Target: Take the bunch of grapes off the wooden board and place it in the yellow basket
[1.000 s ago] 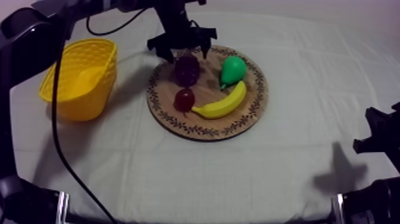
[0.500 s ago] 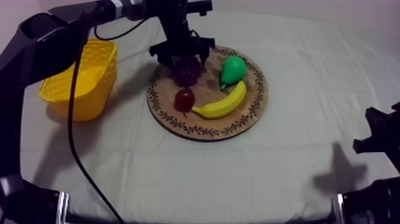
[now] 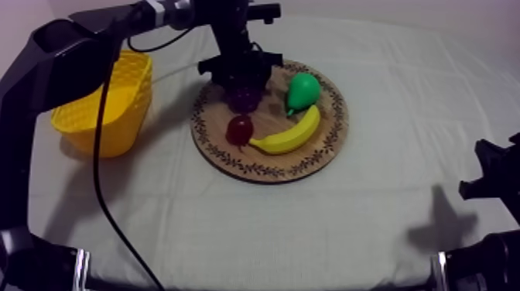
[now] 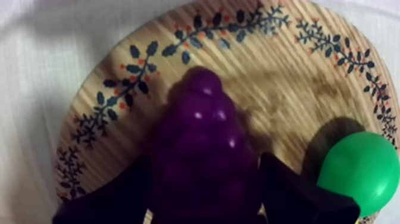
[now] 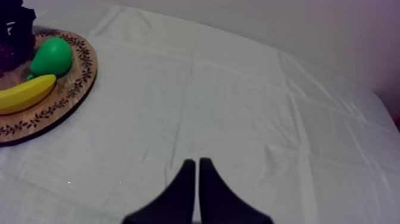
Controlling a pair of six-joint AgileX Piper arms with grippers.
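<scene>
The purple bunch of grapes (image 3: 244, 97) lies at the back left of the round wooden board (image 3: 325, 143). My left gripper (image 3: 241, 77) is down over it. In the left wrist view the grapes (image 4: 202, 137) sit between my black fingers (image 4: 119, 193), which are still open; the gripper (image 4: 204, 159) is closing on the bunch, which still rests on the board (image 4: 286, 83). The yellow basket (image 3: 108, 97) stands left of the board. My right gripper (image 3: 495, 176) rests low at the right, its fingers (image 5: 196, 170) shut together over bare cloth.
A green pear (image 3: 303, 89), a banana (image 3: 288, 138) and a small red fruit (image 3: 239, 129) share the board close to the grapes. The pear (image 4: 357, 170) is just beside my left gripper's finger. Open cloth lies in front and to the right.
My left gripper has come down from above the grapes and its fingers have drawn in round the bunch. The right arm has not moved.
</scene>
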